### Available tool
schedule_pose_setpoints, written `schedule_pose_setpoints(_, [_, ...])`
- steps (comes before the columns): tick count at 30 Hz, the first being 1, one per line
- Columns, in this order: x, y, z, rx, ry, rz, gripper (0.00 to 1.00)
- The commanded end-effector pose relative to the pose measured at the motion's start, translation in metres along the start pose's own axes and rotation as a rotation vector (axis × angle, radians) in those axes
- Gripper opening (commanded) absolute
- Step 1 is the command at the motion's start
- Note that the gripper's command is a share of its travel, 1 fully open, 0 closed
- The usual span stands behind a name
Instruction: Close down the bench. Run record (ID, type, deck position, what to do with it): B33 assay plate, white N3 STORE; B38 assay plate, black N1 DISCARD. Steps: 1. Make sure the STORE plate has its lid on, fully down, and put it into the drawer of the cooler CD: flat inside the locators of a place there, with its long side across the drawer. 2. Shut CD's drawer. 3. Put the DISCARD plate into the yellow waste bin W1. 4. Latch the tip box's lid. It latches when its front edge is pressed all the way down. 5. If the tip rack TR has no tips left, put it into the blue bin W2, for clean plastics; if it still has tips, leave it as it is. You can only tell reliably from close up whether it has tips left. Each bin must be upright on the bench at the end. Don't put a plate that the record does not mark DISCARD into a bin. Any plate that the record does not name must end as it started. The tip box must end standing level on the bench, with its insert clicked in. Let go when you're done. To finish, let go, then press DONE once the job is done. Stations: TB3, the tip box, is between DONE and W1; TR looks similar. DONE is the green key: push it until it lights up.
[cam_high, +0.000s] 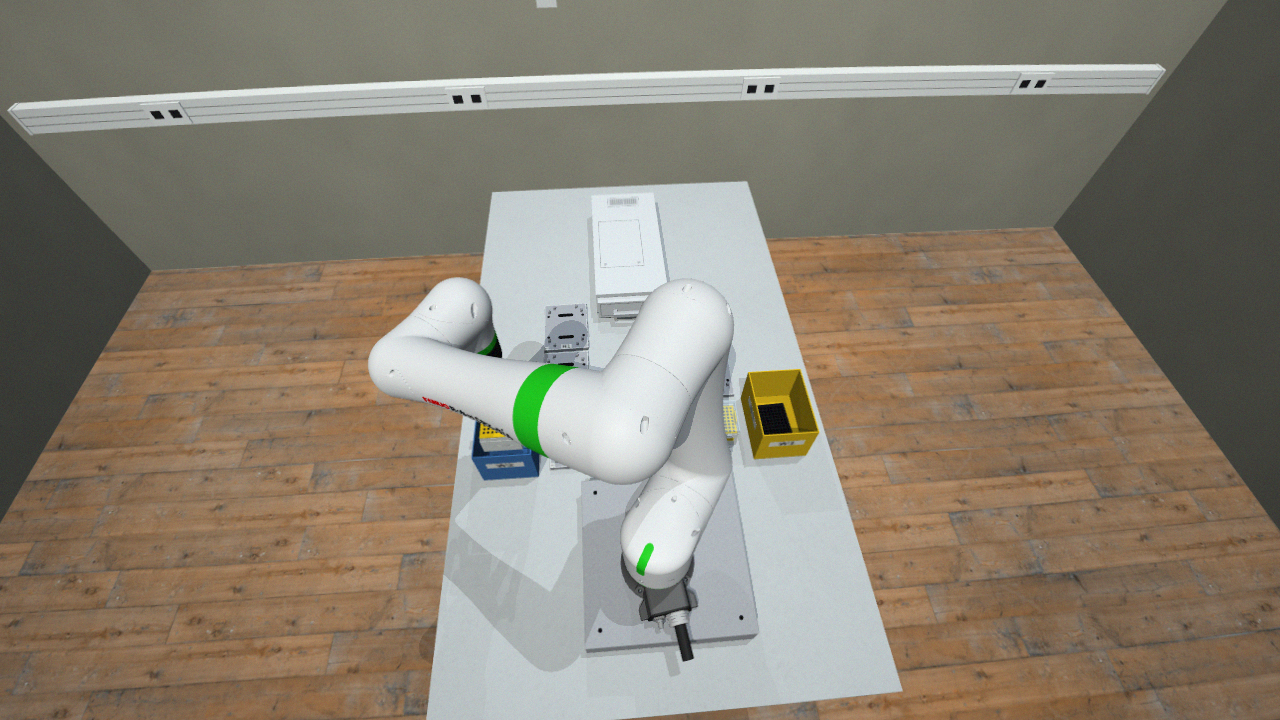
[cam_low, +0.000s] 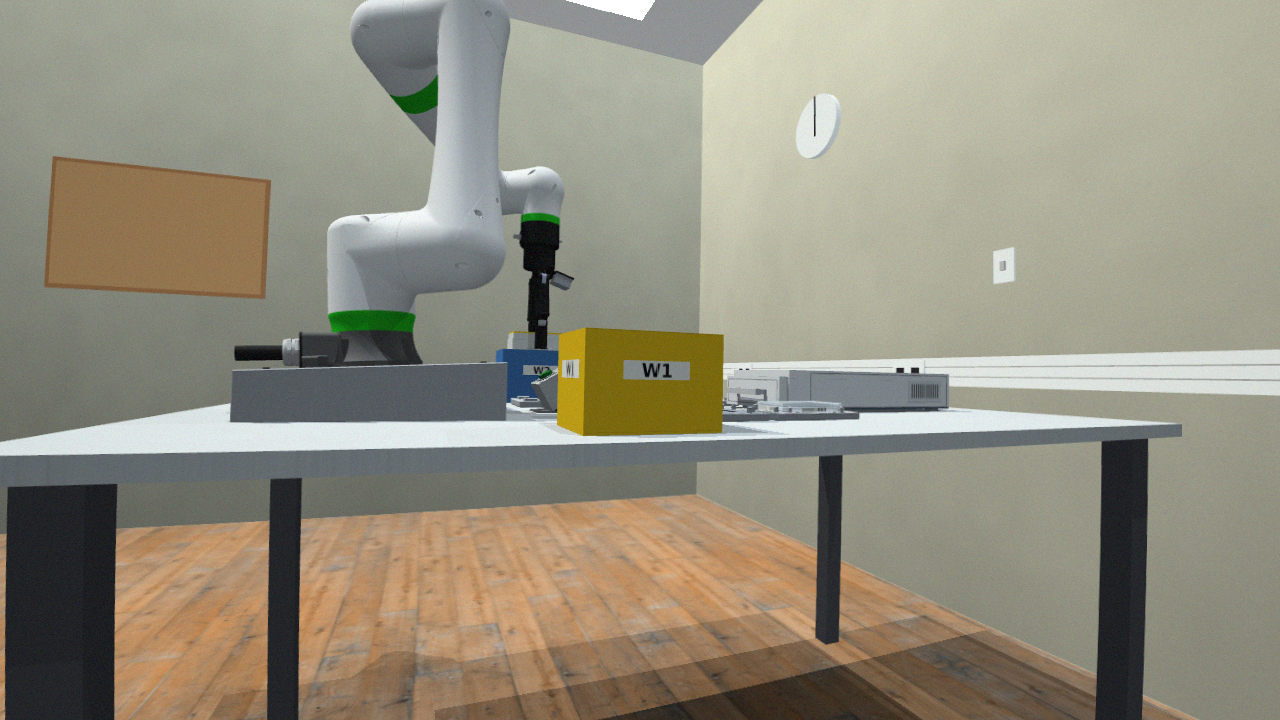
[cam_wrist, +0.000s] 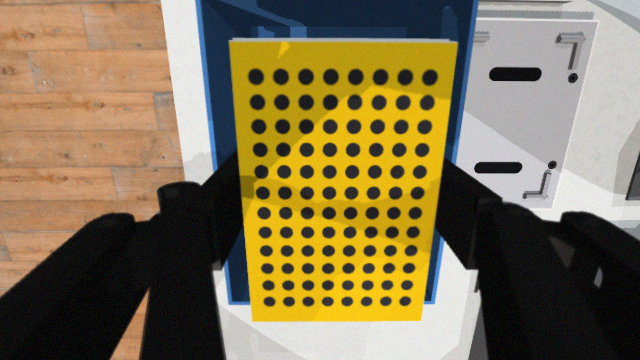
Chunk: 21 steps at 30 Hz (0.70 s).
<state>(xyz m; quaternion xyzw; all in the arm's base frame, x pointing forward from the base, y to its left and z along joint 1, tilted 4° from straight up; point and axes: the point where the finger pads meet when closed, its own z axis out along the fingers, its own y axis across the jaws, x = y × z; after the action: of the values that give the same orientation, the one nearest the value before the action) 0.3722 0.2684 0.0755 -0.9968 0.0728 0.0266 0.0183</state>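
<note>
My gripper (cam_wrist: 335, 174) is shut on the tip rack TR (cam_wrist: 340, 175), a yellow-topped rack whose holes all look dark and empty. I hold it by its long sides right over the open blue bin W2 (cam_wrist: 215, 100), its far end over the bin's inside and its near end past the bin's front wall. In the exterior view the rack (cam_low: 529, 341) sits at the rim of the blue bin (cam_low: 528, 371). In the top view the blue bin (cam_high: 503, 456) is mostly hidden under my arm. The yellow bin W1 (cam_high: 787, 411) holds a black plate (cam_high: 773, 416).
An empty grey deck nest (cam_wrist: 520, 120) lies right of the blue bin. The cooler CD (cam_high: 626, 255) stands at the far end of the bench. A tip box (cam_high: 730, 422) shows beside W1. The bench's left edge is close to the blue bin.
</note>
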Motion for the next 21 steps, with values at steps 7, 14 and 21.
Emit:
schedule_pose_setpoints(7, [0.001,0.000,0.010,0.001,0.001,0.000,0.10])
schedule_pose_setpoints(14, [0.001,0.000,0.020,0.001,0.001,0.000,0.10])
schedule_pose_setpoints(21, [0.001,0.000,0.026,0.001,0.001,0.000,0.10])
